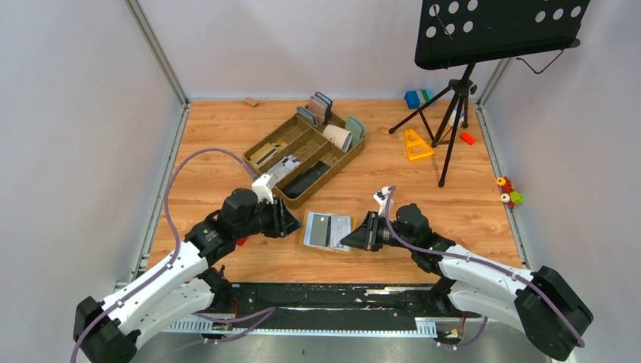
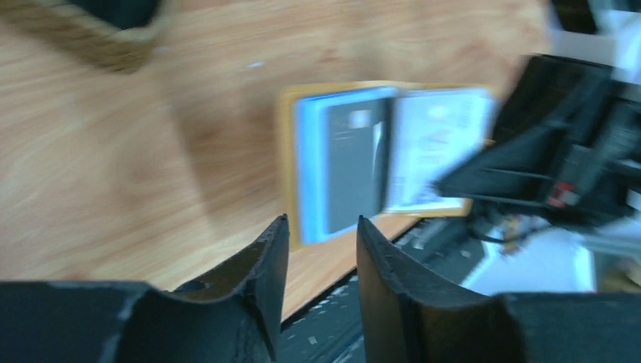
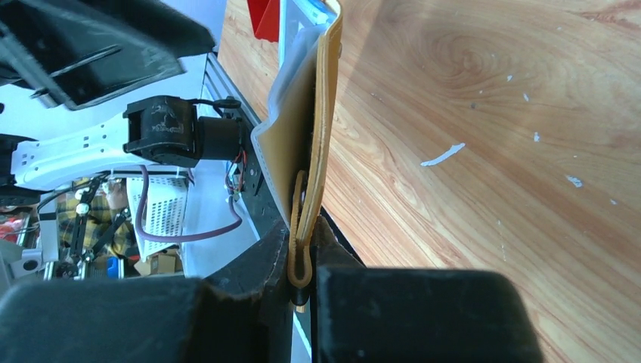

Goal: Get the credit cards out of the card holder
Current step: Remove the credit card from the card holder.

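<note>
Right gripper (image 3: 304, 246): jaws clamped on edge of small mustard-yellow leather-like bifold card holder (image 3: 321, 113), which is held spread open above table near its front edge.
Left gripper (image 2: 321, 227): jaws apart, empty, just short of holder.
Credit cards (image 2: 351, 162): thin flat plastic, seated in slots.
Step, judged: holder pinned, extraction not yet begun.
Next: left jaws need exposed card edge, then outward slide.

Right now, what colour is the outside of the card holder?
Mustard yellow; the card holder shows its outer face best in the right wrist view.
</note>
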You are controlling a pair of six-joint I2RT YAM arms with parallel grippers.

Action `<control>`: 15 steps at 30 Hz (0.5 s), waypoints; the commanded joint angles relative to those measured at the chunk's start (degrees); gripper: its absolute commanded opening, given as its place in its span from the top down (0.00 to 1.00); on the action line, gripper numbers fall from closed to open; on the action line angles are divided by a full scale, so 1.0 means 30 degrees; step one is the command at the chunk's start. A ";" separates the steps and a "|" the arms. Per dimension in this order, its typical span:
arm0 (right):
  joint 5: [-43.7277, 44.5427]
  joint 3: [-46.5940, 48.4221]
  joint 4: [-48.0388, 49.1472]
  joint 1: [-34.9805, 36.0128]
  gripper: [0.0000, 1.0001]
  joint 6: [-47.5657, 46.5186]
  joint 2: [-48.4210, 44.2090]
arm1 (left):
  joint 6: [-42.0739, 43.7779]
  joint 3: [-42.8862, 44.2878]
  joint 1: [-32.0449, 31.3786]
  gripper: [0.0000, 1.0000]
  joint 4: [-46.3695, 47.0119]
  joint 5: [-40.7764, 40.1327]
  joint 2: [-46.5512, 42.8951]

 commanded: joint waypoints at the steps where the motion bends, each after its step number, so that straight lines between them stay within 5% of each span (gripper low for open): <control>1: -0.1460 0.0438 0.2689 -0.0075 1.00 0.0348 0.0848 | -0.0976 -0.1837 -0.0071 0.57 0.6159 0.5885 -0.0191; 15: -0.5706 -0.0118 1.0570 -0.0050 1.00 0.3389 0.2985 | -0.3808 -0.3650 -0.0133 0.59 1.3088 0.9176 0.2353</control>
